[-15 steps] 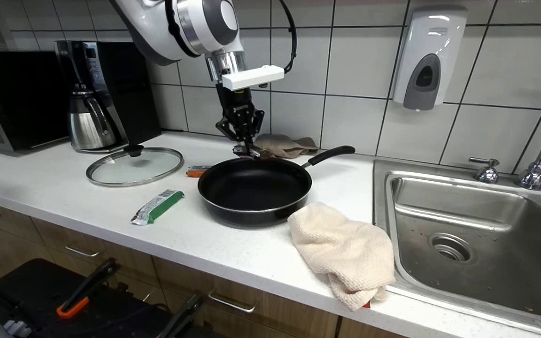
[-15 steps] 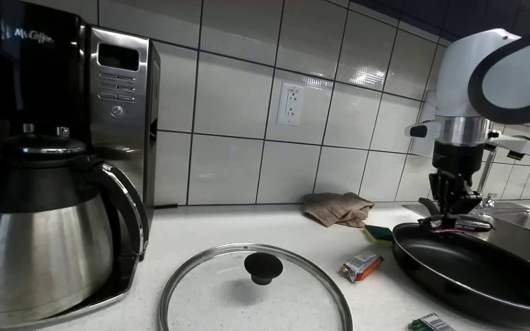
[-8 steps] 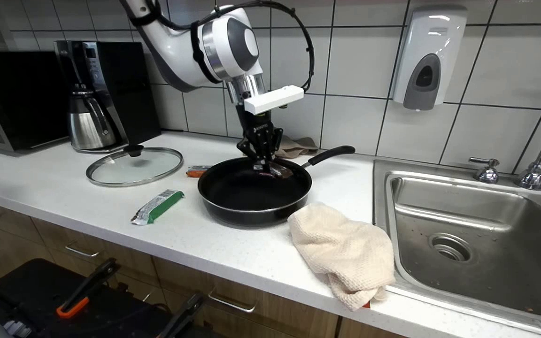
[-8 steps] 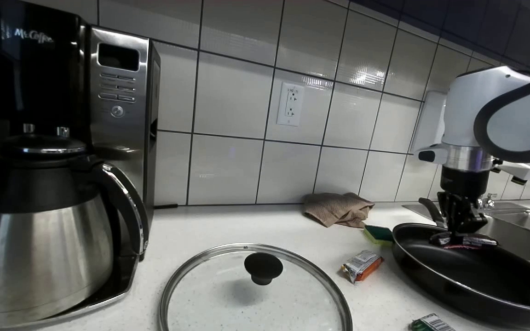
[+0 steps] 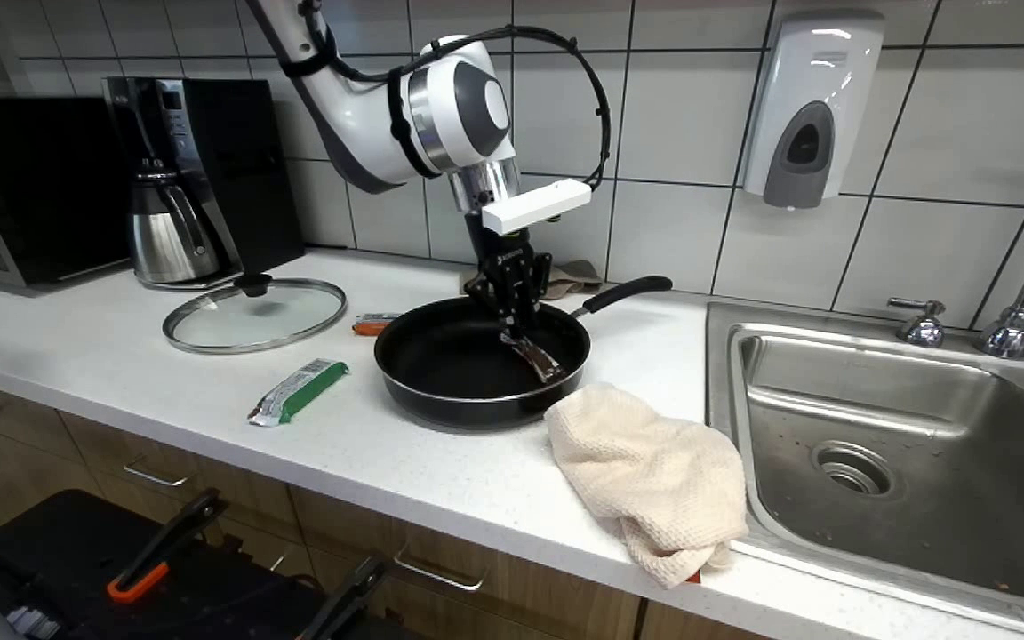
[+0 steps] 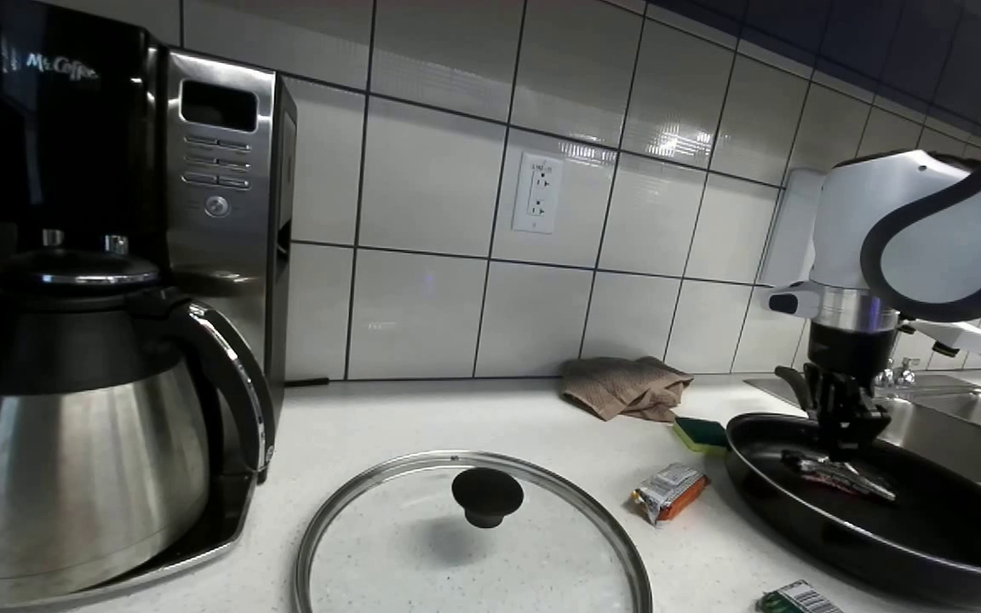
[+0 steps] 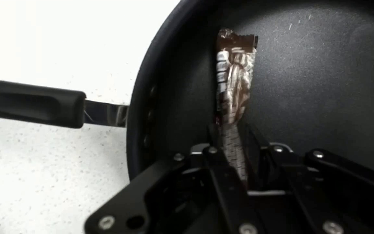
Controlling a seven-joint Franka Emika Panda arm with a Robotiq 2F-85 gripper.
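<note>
While a brown wrapped bar [image 7: 235,79] lies in the pan [image 5: 445,356], the claw [image 7: 232,131] — slightly spread — hangs over it.

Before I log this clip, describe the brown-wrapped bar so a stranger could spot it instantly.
On the white countertop sits a black frying pan. Inside it, toward the handle, is the brown-wrapped bar, unlike the green-wrapped bar and orange-wrapped packet outside the pan.
</note>
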